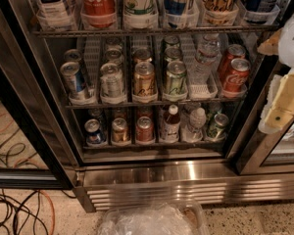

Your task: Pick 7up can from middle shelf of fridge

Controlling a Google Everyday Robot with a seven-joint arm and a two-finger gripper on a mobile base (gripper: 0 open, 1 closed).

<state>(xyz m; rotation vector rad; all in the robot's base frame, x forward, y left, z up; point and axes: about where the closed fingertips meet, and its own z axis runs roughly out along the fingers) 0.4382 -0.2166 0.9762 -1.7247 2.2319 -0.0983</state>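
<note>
- Camera view: the fridge [186,177] stands open, with a brushed stainless base ribbed by vent slats at 6 o'clock and black frames on either side.
- The middle shelf [152,103] is a grey wire rack with white plastic lane trays holding rows of short cans.
- Its front row, from 9 toward 3 o'clock, holds a blue can [73,81], the 7up can [111,80], a gold can [144,79], a green can [175,77], a clear ribbed bottle [204,58] and red cans [236,75].
- The 7up can stands upright at 10 o'clock from centre, in the second lane from the left. It has a silver pull-tab top and a pale silvery body with green print.
- The gripper [283,99], in cream and white plastic, hangs at the 3 o'clock edge, well apart from the 7up can; how wide it stands cannot be told.
- Crinkled clear plastic [147,222] lies at 6 o'clock.
</note>
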